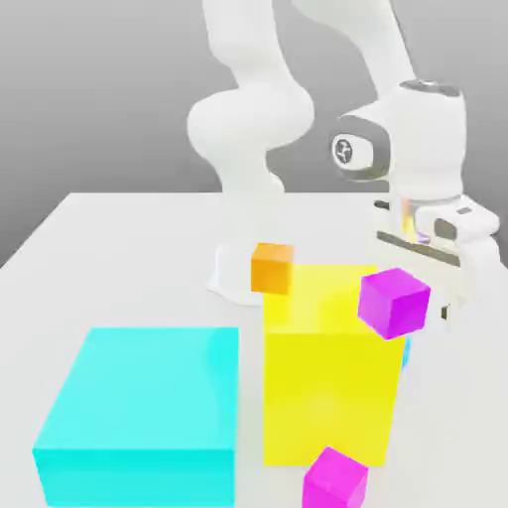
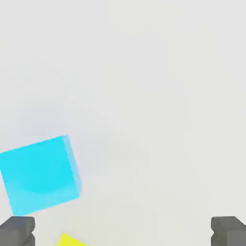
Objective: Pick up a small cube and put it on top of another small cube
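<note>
The small sky-blue cube (image 2: 41, 175) lies on the pale table in the hand view, off to one side of the line between my fingers. In the exterior view just a sliver of the sky-blue cube (image 1: 406, 349) peeks out behind the tall yellow block's right edge. The violet-magenta cube (image 1: 394, 302) shows at that block's upper right corner, in front of my gripper (image 1: 435, 298). I cannot tell if it rests on the block. My gripper (image 2: 122, 233) hangs above the table, open, with nothing between its dark fingertips (image 2: 17, 230).
A tall yellow block (image 1: 327, 387) stands in the middle, with a big flat cyan block (image 1: 144, 402) at its left. An orange small cube (image 1: 272, 267) sits at the yellow block's far left corner. A pinker magenta cube (image 1: 334, 480) lies at the front. The arm's base (image 1: 238, 268) is behind.
</note>
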`<state>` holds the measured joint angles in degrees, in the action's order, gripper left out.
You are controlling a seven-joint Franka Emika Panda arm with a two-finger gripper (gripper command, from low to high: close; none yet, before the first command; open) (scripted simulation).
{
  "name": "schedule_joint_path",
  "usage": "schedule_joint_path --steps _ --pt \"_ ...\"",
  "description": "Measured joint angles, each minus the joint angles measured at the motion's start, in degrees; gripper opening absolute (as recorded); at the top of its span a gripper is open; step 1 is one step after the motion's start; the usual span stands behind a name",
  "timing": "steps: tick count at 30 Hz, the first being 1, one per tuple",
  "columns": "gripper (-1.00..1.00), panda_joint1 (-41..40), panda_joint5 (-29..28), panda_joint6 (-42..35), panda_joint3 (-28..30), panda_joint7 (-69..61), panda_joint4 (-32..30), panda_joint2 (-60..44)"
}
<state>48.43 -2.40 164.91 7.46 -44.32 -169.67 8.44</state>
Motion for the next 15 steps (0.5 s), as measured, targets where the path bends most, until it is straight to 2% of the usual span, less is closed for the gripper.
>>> schedule_joint_path --steps 2,5,10,11,15 --pt "0.0 0.4 -0.1 1.1 0.2 -3.4 -0.8 -3.0" --pt "0.0 0.9 2.8 5.6 -0.5 -6.5 -0.2 -8.9" --pt "0.0 -4.3 6.9 14.1 -6.6 -9.6 1.5 -19.3" --pt "-1.0 -5.0 6.7 15.2 -7.2 -9.5 1.8 -20.7" --pt "-1.0 -5.0 6.8 15.1 -7.2 -9.5 1.8 -20.7"
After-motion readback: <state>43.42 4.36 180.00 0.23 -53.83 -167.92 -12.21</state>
